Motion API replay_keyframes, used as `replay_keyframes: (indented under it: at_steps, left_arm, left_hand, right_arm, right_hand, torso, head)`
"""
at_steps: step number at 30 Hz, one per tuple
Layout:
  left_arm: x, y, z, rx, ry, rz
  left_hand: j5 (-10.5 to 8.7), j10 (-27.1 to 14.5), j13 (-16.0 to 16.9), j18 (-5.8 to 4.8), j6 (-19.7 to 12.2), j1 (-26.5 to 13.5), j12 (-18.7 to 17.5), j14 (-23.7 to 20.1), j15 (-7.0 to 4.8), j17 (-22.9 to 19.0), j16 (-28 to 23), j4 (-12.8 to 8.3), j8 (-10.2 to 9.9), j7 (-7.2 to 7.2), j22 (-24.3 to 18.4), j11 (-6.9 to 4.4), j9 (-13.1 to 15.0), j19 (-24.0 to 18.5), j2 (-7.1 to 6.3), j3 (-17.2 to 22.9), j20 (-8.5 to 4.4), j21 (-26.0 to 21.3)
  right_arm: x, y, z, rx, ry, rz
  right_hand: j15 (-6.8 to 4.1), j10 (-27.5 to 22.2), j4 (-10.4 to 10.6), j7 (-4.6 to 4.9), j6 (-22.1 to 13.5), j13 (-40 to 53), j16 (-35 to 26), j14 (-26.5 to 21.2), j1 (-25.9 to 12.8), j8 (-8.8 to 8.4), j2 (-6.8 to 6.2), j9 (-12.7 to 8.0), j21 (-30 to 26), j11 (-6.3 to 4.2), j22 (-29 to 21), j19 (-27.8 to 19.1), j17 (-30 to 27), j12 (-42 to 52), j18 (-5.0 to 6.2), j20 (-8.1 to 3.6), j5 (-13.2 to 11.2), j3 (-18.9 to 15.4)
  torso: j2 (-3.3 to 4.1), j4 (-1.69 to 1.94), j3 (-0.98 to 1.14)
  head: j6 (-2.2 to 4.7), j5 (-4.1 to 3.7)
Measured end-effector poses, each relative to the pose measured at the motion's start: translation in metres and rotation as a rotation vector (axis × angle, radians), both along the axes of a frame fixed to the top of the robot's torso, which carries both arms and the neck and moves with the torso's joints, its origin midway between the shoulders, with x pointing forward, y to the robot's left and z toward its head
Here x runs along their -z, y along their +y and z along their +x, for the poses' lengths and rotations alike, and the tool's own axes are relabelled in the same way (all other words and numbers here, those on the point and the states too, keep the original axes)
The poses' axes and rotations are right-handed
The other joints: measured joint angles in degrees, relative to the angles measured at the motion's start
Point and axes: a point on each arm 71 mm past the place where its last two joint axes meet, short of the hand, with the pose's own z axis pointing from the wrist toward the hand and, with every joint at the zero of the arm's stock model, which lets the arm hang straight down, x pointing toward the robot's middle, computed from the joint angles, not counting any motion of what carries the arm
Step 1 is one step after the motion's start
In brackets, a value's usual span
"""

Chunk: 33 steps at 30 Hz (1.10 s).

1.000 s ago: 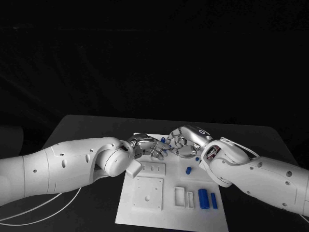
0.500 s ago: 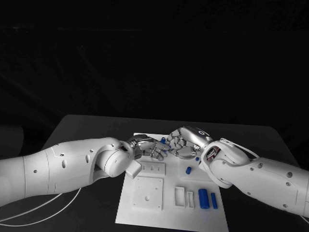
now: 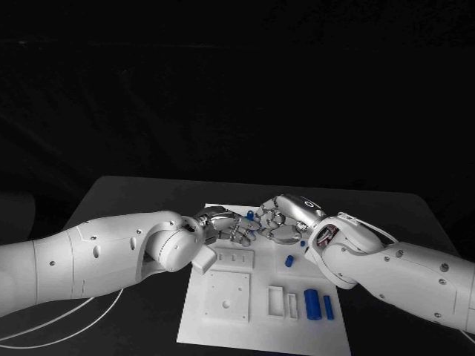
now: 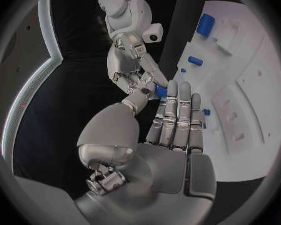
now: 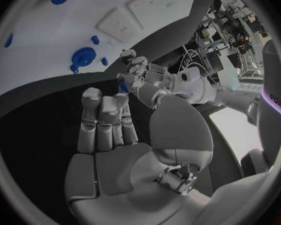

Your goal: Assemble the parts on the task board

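The two hands meet above the far end of the task board (image 3: 261,297), fingertips together over its far edge. The left hand (image 3: 225,225) reaches in from the board's left side and the right hand (image 3: 283,219) from its right. Between them sits a small blue part (image 3: 249,215), caught where the two sets of fingertips touch; in the left wrist view the same blue part (image 4: 161,91) lies between the left hand's thumb and fingers, with the right hand's fingertips pressed against it from the other side. In the right wrist view its own fingers are curled, side by side. Which hand bears the part I cannot tell.

On the board, two blue cylinders (image 3: 319,305) lie side by side near the right edge at the near end. Another small blue piece (image 3: 289,261) lies close to the right edge at mid-length, beside the right wrist. A raised square plate (image 3: 228,295) sits toward the board's near left
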Motion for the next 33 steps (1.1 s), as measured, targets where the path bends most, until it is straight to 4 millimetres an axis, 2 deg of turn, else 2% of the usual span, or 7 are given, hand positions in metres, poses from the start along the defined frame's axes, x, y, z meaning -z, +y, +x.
replay_keyframes:
  at_steps: [15, 20, 21, 22, 24, 26, 33]
  left_arm:
    - [0.0024, 0.0008, -0.0019, 0.011, 0.045, -0.051]
    - [0.0028, 0.0007, -0.0023, 0.008, 0.061, -0.069]
    - [0.0029, 0.0006, -0.0023, 0.006, 0.065, -0.074]
    - [0.0029, 0.0006, -0.0024, 0.005, 0.067, -0.077]
    - [0.0030, 0.0006, -0.0023, 0.002, 0.071, -0.083]
    - [0.0029, 0.0004, -0.0023, 0.000, 0.075, -0.087]
    - [0.0027, -0.0005, -0.0026, -0.003, 0.084, -0.096]
  left_hand:
    - [-0.10, 0.19, -0.32, 0.00, -0.09, 0.07, -0.61, 0.00, 0.00, -0.16, 0.00, 0.13, 0.00, -0.09, -0.12, 0.20, 0.00, -0.21, 0.07, -0.29, 0.21, -0.27]
    - [-0.10, 0.10, -0.63, 0.00, -0.09, -1.62, -1.42, -0.32, 0.31, -0.38, -0.48, 0.55, 0.01, -0.09, -0.31, 0.29, 0.11, -0.49, -0.11, -1.51, 0.55, -0.86]
    - [-0.09, -0.03, -0.67, 0.01, -0.09, -2.44, -1.55, -0.32, 0.31, -0.43, -0.71, 0.65, 0.00, -0.09, -0.36, 0.42, 0.86, -0.43, -0.42, -1.93, 0.71, -0.88]
    - [-0.09, -0.03, -0.67, 0.00, -0.09, -3.13, -1.55, -0.45, 0.45, -0.44, -0.80, 0.64, -0.24, -0.09, -0.37, 0.43, 5.81, -0.51, -0.70, -2.24, 0.94, -0.88]
    - [-0.05, -0.03, -0.74, 0.00, -0.24, -4.39, -1.79, -0.52, 0.51, -0.51, -0.88, 0.63, -0.66, -0.05, -0.41, 0.43, 12.31, -0.51, -1.31, -2.52, 0.94, -1.11]
    - [-0.03, -0.03, -0.77, 0.01, -0.66, -5.06, -1.95, -0.67, 0.67, -0.52, -0.88, 0.78, -0.66, 0.06, -0.45, 0.43, 13.43, -0.51, -1.58, -2.68, 0.94, -1.11]
    - [0.00, -0.44, -0.93, 0.00, -2.36, -6.83, -2.39, -0.94, 0.94, -0.68, -1.37, 0.97, -1.58, 0.96, -0.45, 0.83, 13.05, -0.72, -3.83, -3.18, 1.14, -1.33]
  right_arm:
    - [0.0010, -0.0004, -0.0019, -0.011, -0.013, 0.002]
    - [0.0011, -0.0018, -0.0030, -0.012, -0.022, 0.009]
    - [0.0009, -0.0020, -0.0032, -0.012, -0.026, 0.012]
    - [0.0006, -0.0020, -0.0034, -0.013, -0.029, 0.015]
    - [0.0000, -0.0016, -0.0040, -0.016, -0.035, 0.020]
    - [-0.0003, -0.0018, -0.0042, -0.016, -0.040, 0.024]
    - [-0.0007, -0.0038, -0.0048, -0.013, -0.057, 0.036]
  right_hand:
    - [-0.40, 0.01, -0.69, -0.57, 0.77, 0.00, 0.00, 0.09, -0.71, 0.99, 0.69, 0.94, -0.01, -0.41, -0.01, -0.08, 0.15, 0.30, 0.04, 0.09, -0.01, -0.69]
    - [-0.40, -0.20, -2.80, -0.55, 0.78, 0.01, 0.23, 0.09, -2.28, 1.23, 2.90, 1.87, 0.42, -0.62, -0.01, -0.08, 0.32, 0.44, 0.05, 0.10, -0.01, -2.79]
    - [-0.48, -0.21, -2.93, -0.55, 0.78, 0.01, 0.23, 0.01, -2.33, 1.35, 2.95, 2.07, 0.42, -0.62, -0.01, -0.08, 0.32, 0.52, 0.05, 0.10, -0.05, -2.92]
    - [-0.50, -0.21, -2.94, -0.55, 0.77, 0.00, 0.23, -0.01, -2.25, 1.40, 3.03, 2.12, 0.42, -0.62, -0.01, -0.09, 0.32, 0.52, 0.05, 0.10, -0.05, -2.93]
    - [-0.58, -0.21, -2.94, -0.54, 0.77, 0.00, 0.23, -0.10, -2.18, 1.41, 3.10, 2.19, 0.42, -0.62, -0.01, -0.09, 0.32, 0.52, 0.05, 0.10, -0.06, -2.93]
    - [-0.58, -0.21, -2.99, -0.53, 0.75, 0.01, 0.23, -0.10, -2.03, 1.41, 3.25, 2.20, 0.42, -0.62, -0.02, -0.09, 0.31, 0.52, 0.05, 0.10, -0.19, -2.99]
    - [-0.58, -0.21, -3.02, -0.51, 0.73, 0.01, 0.23, -0.10, -1.80, 1.40, 3.47, 2.21, 0.42, -0.61, -0.02, -0.09, 0.37, 0.52, 0.05, 0.11, -0.23, -3.01]
  torso:
    - [0.00, 0.00, 0.01]
    - [-0.01, -0.02, 0.03]
    - [-0.01, -0.03, 0.03]
    - [-0.01, -0.03, 0.03]
    - [-0.01, -0.03, 0.03]
    - [-0.02, -0.03, 0.03]
    - [-0.02, 0.01, 0.03]
  head:
    - [-0.05, -0.04]
    - [-0.04, -0.05]
    - [-0.02, -0.05]
    - [-0.01, -0.05]
    - [0.02, -0.05]
    - [0.02, -0.05]
    - [0.07, -0.08]
